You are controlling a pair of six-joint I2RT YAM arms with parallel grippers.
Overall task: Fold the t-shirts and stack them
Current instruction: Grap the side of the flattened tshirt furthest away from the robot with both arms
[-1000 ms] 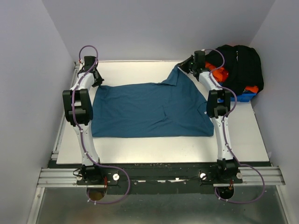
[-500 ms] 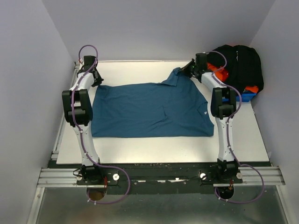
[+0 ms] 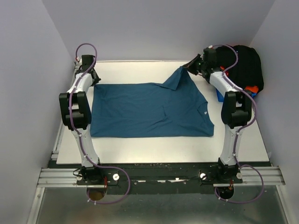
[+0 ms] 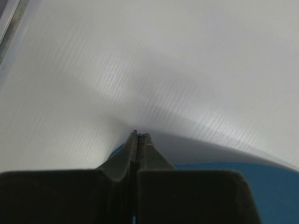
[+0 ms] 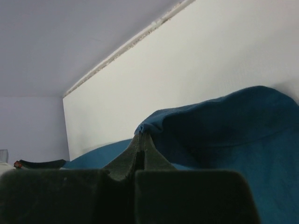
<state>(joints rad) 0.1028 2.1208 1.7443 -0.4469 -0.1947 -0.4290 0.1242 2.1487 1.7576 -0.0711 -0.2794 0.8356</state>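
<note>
From above, my right tool has swung outward since half a second ago, holding the teal t-shirt by its far right corner, raised off the bench. That arm half hides the black and orange t-shirts. Left wrist: the left tool is pressed together on a sliver of teal hem. Right wrist: the tips are pinching a teal fold.

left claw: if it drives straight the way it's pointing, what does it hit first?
Likely the white table; the wrist view shows nothing else past the shut tips of the left claw. The teal t-shirt shows only beside and behind them, not ahead. Depth is unclear.
</note>
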